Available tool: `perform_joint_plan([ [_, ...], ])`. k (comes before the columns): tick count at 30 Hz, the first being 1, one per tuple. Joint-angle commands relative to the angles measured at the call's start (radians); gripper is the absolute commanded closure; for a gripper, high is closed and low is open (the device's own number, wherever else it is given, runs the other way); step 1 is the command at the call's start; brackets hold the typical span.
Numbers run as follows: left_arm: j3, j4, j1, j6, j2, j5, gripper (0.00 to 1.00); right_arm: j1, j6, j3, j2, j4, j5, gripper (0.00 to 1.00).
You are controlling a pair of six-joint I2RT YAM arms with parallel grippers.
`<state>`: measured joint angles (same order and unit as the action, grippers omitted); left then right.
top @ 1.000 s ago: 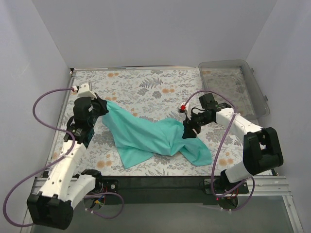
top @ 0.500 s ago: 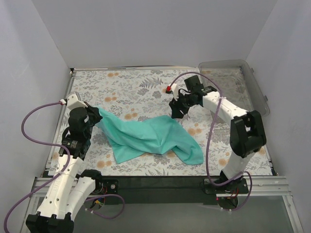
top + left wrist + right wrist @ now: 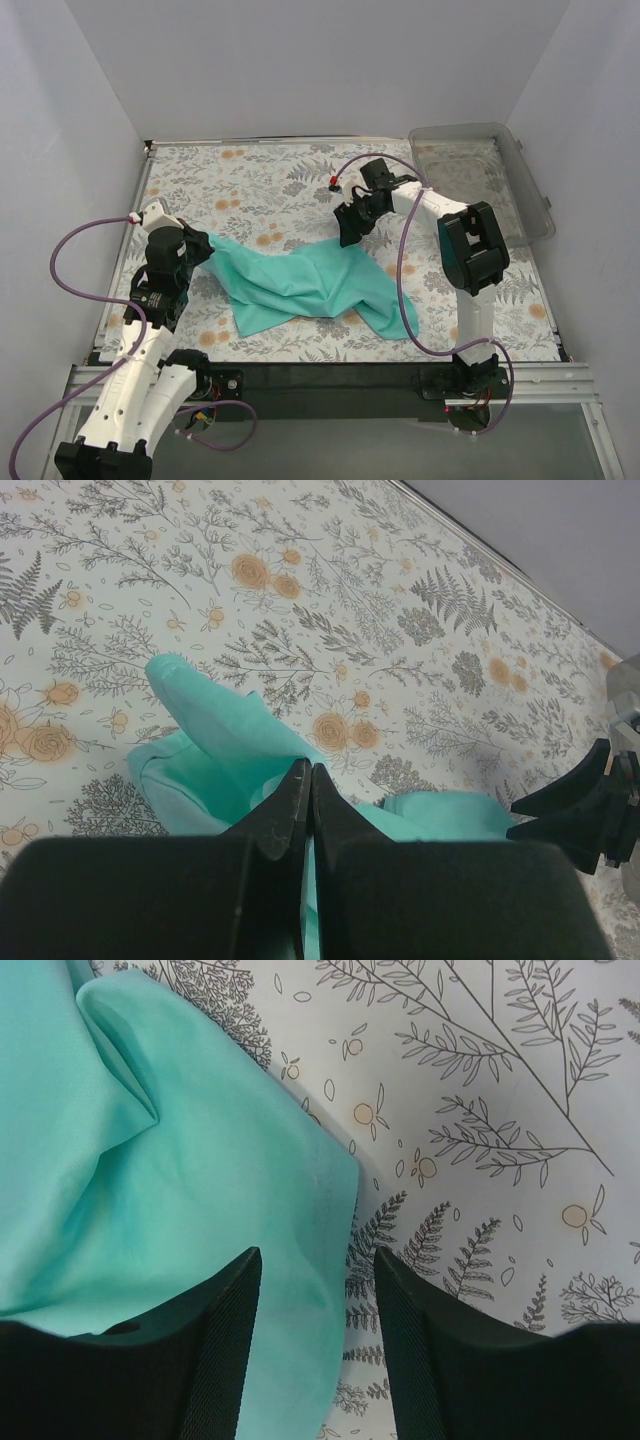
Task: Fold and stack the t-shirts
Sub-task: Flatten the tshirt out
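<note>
— Where is the teal t-shirt lying?
— It is sprawling crumpled and unfolded on the floral tablecloth, nearer than the clear plastic bin and to its left.
— Why is the left gripper sitting at the shirt end farthest from the bin?
— Its fingers are pressing together on a bunch of fabric there, probably anchoring that corner so the cloth is stretching out.
— And the right gripper?
— Its jaws are standing spread, straddling the hemmed edge on the side facing the bin, apparently lining up to pinch it. I am guessing that flattening is coming first; folding is not yet starting.
</note>
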<state>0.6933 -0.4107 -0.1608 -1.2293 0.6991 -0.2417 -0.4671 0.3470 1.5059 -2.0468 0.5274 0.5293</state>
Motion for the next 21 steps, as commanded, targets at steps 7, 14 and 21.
perform_joint_plan([
  [7, -0.021, 0.001, 0.004, -0.007, -0.023, 0.009, 1.0, -0.018, -0.046, 0.088, -0.052, 0.017, 0.051, 0.82],
  [14, 0.0, -0.002, 0.004, -0.001, -0.02, 0.001, 1.0, -0.005, -0.036, 0.086, 0.017, 0.017, 0.014, 0.99],
  [21, 0.07, 0.0, 0.004, 0.04, -0.015, -0.065, 1.0, 0.169, -0.052, -0.009, 0.258, -0.043, 0.058, 0.99],
])
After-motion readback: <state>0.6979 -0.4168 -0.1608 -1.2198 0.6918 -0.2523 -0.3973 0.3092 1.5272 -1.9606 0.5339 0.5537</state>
